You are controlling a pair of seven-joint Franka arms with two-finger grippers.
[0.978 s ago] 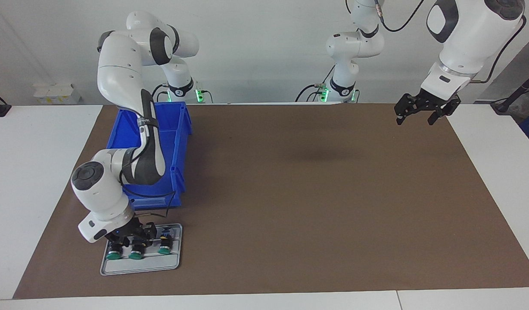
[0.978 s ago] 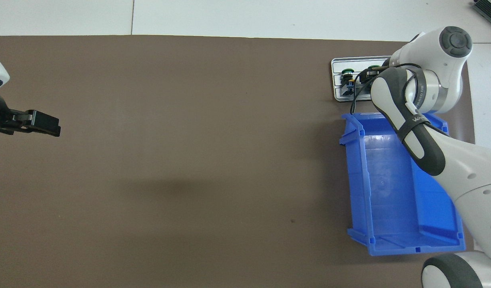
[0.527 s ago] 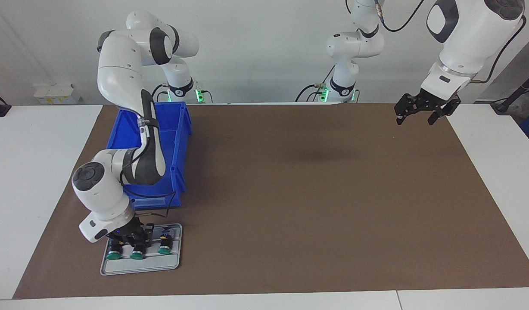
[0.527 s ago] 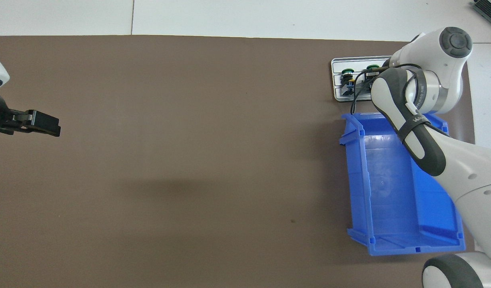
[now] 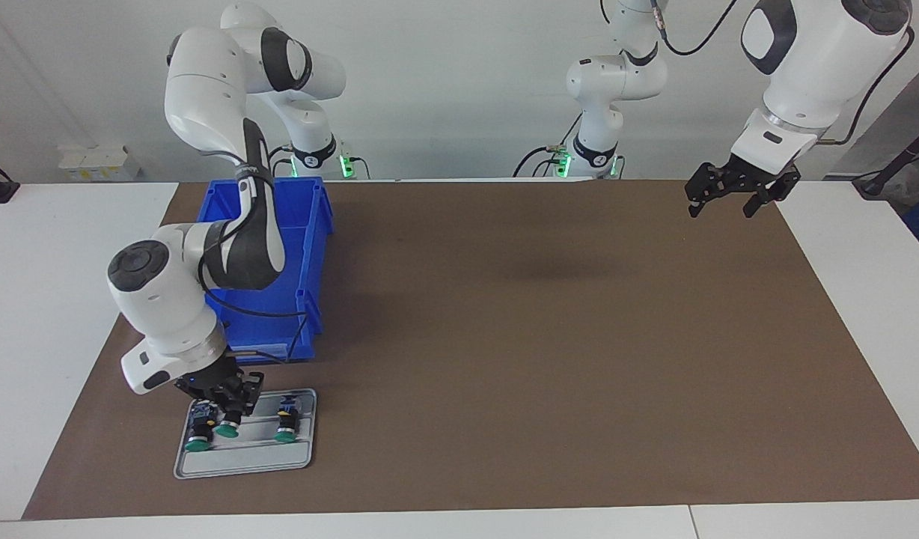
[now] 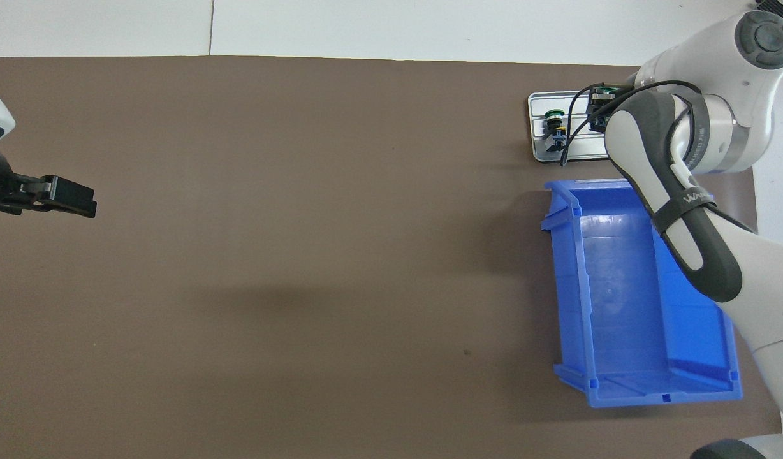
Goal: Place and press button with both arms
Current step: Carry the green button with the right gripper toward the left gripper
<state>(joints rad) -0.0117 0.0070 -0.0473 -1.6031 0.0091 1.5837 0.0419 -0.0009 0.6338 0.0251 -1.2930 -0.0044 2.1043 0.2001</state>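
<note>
The right gripper (image 5: 230,416) is clenched on the middle green-capped black push-button (image 5: 227,428), lifted just above the grey metal tray (image 5: 242,463) on the bench. Placing and pressing remain. The left gripper (image 5: 733,200) waits, fingers released.

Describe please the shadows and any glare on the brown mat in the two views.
Facing view: a soft dark patch lies on the brown mat near the middle; the blue bin casts a dim shadow beside it. Overhead view: a wide faint shadow crosses the mat's middle, another lies along the bin. No strong glare on the mat in either view; lighting is even and diffuse.
</note>
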